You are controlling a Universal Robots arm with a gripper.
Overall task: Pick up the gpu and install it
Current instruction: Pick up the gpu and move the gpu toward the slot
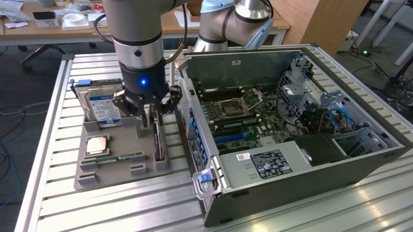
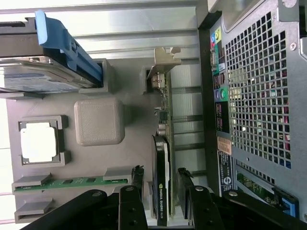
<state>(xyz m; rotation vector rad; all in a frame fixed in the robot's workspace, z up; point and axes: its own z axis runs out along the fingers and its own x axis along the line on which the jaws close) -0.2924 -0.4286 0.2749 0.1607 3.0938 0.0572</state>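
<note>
Computer case (image 1: 303,164): open-sided, on the table at the exterior view's right. Grey tray (image 1: 123,169) beside it: gpu (image 2: 162,191) standing on edge in its slot, far end hidden behind the gripper (image 1: 150,118). Arm: upright, pointing straight down, upper part cut off; fingers (image 2: 136,179) spread either side of the card, seemingly clear of it.

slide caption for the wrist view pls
Open hand straddling the gpu, which stands on edge in the grey holder beside the computer case
</note>
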